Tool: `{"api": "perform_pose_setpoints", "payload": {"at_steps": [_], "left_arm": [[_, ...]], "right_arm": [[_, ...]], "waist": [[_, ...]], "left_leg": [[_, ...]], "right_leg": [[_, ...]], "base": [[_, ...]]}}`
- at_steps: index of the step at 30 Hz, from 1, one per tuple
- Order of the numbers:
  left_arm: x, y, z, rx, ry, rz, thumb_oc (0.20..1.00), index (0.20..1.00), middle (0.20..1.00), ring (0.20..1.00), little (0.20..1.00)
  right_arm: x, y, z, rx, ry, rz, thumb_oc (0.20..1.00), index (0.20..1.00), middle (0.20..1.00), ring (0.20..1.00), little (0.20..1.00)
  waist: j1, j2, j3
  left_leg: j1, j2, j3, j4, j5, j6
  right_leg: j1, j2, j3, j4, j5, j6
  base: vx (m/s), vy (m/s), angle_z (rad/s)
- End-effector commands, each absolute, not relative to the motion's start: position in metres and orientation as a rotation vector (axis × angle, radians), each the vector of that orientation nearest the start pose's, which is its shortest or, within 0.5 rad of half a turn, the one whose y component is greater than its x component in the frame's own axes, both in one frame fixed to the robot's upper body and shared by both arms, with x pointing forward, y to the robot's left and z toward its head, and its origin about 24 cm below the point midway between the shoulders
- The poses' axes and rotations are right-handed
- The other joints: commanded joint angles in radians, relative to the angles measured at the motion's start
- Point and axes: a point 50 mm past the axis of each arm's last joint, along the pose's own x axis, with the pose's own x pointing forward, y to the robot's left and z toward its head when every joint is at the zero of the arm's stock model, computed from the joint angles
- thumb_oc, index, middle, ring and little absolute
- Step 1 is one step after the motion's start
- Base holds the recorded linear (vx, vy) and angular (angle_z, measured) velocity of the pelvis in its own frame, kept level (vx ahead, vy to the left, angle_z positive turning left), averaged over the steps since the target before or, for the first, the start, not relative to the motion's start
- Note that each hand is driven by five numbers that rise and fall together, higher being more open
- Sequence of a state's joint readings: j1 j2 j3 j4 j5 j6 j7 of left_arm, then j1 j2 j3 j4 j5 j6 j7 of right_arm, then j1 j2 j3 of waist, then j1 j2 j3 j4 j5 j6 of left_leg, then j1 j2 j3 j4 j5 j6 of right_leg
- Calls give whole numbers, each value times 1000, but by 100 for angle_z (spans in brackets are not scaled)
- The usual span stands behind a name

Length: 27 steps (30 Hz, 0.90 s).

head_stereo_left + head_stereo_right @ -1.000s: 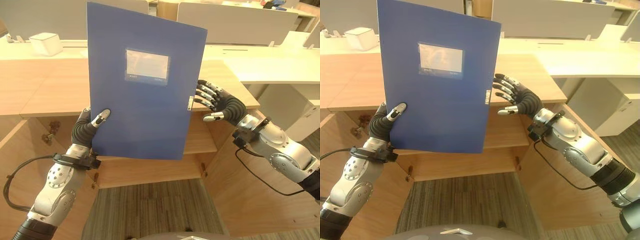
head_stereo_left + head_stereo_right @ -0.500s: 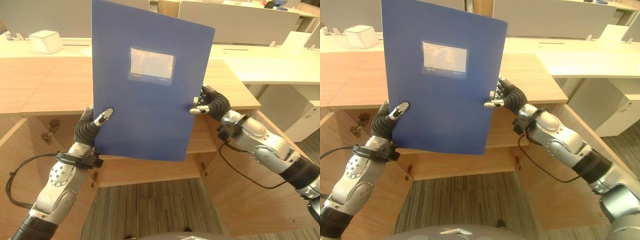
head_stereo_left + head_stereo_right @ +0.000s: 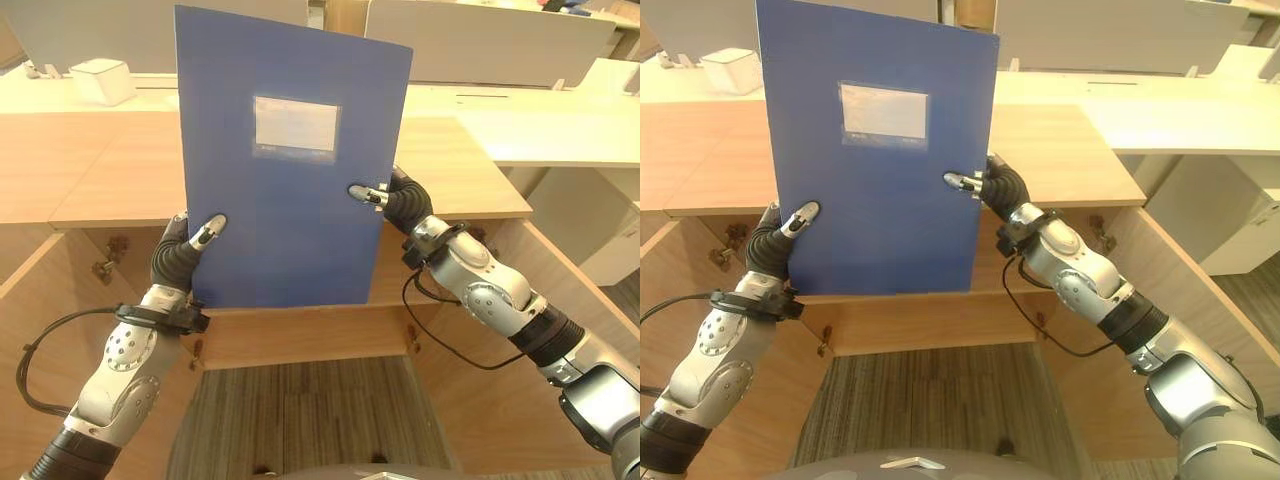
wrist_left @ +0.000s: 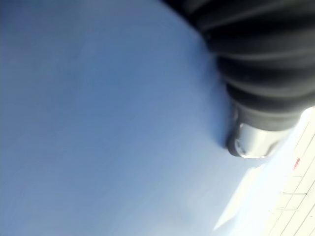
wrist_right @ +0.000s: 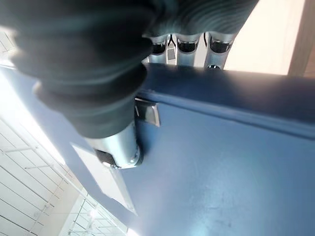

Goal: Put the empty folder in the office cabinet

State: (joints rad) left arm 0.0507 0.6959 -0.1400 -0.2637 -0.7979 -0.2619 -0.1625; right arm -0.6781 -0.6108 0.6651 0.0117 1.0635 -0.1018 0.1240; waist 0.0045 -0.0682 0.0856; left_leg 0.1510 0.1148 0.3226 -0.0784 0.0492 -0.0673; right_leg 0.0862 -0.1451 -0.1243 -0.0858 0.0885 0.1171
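Left eye view, folder: blue folder (image 3: pixel 285 170) held upright before the wooden cabinet (image 3: pixel 90 170), long axis vertical, label window facing the camera.
Left hand: left hand (image 3: pixel 183 255) pinches its lower left corner, thumb on the front.
Right hand: right hand (image 3: pixel 395 198) pinches its right edge, fingers behind, thumb in front.
Background: white box (image 3: pixel 103 80) on the far bench (image 3: pixel 520 110).

The large blue flat folder (image 3: pixel 285 170) stands upright and hides only the middle part of the open wooden cabinet (image 3: pixel 300 335) behind it. The fingers of the left hand (image 3: pixel 185 250) lie behind the folder, with the thumb on its front. The right hand (image 3: pixel 990 185) grips the folder's right edge, its fingers hidden behind it. The folder's top edge is cut off in the right eye view.
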Motion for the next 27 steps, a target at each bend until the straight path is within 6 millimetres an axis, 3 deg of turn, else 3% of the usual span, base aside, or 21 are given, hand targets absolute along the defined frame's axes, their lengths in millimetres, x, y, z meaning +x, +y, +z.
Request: {"api": "perform_pose_setpoints", "payload": {"at_steps": [1,2,3,4,5,6,7,8,11,12,14,16,21,26,27], "left_arm": [[234,196,161,-82,-490,-483,200,200,200,200,200],[234,200,160,-52,-489,-454,241,241,241,241,241],[233,202,158,-19,-486,-428,520,520,520,520,520],[231,205,156,15,-488,-392,890,890,890,890,890],[231,205,156,15,-488,-392,890,890,890,890,890],[230,210,153,43,-486,-347,1000,1000,1000,1000,1000],[226,220,141,108,-475,-221,1000,1000,1000,1000,1000],[226,219,140,108,-474,-222,1000,1000,1000,1000,1000],[218,225,109,66,-384,-90,1000,1000,1000,1000,1000],[218,225,109,66,-384,-90,1000,1000,1000,1000,1000],[212,226,85,66,-297,-50,1000,1000,1000,1000,1000],[206,226,69,87,-231,-39,1000,1000,1000,1000,1000],[197,230,42,123,-108,-26,1000,1000,1000,1000,1000],[194,234,26,204,-35,-41,1000,1000,1000,1000,1000],[196,234,20,232,-21,-38,1000,1000,1000,1000,1000]], "right_arm": [[314,-85,203,137,-378,805,200,200,200,200,200],[314,-90,205,106,-409,777,200,200,200,200,200],[312,-95,206,66,-451,743,200,200,200,200,200],[309,-101,207,3,-493,707,200,200,200,200,200],[309,-101,207,3,-493,707,200,200,200,200,200],[306,-108,203,-28,-515,667,200,200,200,200,200],[299,-130,194,-156,-556,547,200,200,200,200,200],[298,-131,193,-158,-554,544,200,200,200,200,200],[281,-159,176,-337,-571,422,200,200,200,200,200],[281,-159,176,-337,-571,422,200,200,200,200,200],[268,-170,156,-455,-525,388,200,200,200,200,200],[260,-171,140,-475,-471,401,200,200,200,200,200],[249,-169,124,-578,-429,446,200,200,200,200,200],[246,-156,122,-670,-456,533,200,200,200,200,200],[244,-143,127,-697,-509,596,200,200,200,200,200]], "waist": [[8,1,-43],[8,4,-42],[8,6,-41],[7,9,-40],[7,9,-40],[8,13,-38],[7,15,-33],[8,15,-35],[8,14,-27],[8,14,-27],[12,14,-20],[15,13,-9],[23,16,26],[36,22,105],[46,22,155]], "left_leg": [[25,67,-68,-9,-65,-62],[25,67,-69,-9,-66,-61],[25,67,-70,-9,-67,-60],[25,67,-72,-9,-68,-58],[25,67,-72,-9,-68,-58],[25,66,-75,-9,-69,-56],[24,64,-81,-9,-73,-52],[24,64,-82,-9,-73,-52],[20,62,-92,-9,-75,-46],[20,62,-92,-9,-75,-46],[17,61,-99,-9,-75,-43],[12,59,-104,-6,-74,-41],[-18,56,-114,3,-65,-41],[-109,52,-136,37,-49,-42],[-162,51,-145,59,-39,-44]], "right_leg": [[-8,-106,-7,12,3,82],[-8,-106,-7,12,2,82],[-7,-106,-8,13,1,82],[-6,-107,-7,12,-1,82],[-6,-107,-7,12,-1,82],[-5,-107,-9,13,-3,82],[-4,-109,-13,12,-5,82],[-3,-109,-14,12,-5,82],[-2,-110,-21,12,-11,83],[-2,-110,-21,12,-11,83],[0,-111,-27,13,-16,84],[0,-112,-31,13,-16,86],[-20,-115,-37,15,-13,89],[-87,-121,-37,29,-2,91],[-129,-125,-35,40,8,91]], "base": [[0,0,0],[0,0,0],[0,0,0],[0,0,0],[0,0,0],[0,0,0],[0,0,0],[14,-12,6],[7,-14,9],[11,-20,7],[9,-33,14],[-2,-29,12],[-52,-13,5],[-194,-22,10],[-196,-16,9]]}}
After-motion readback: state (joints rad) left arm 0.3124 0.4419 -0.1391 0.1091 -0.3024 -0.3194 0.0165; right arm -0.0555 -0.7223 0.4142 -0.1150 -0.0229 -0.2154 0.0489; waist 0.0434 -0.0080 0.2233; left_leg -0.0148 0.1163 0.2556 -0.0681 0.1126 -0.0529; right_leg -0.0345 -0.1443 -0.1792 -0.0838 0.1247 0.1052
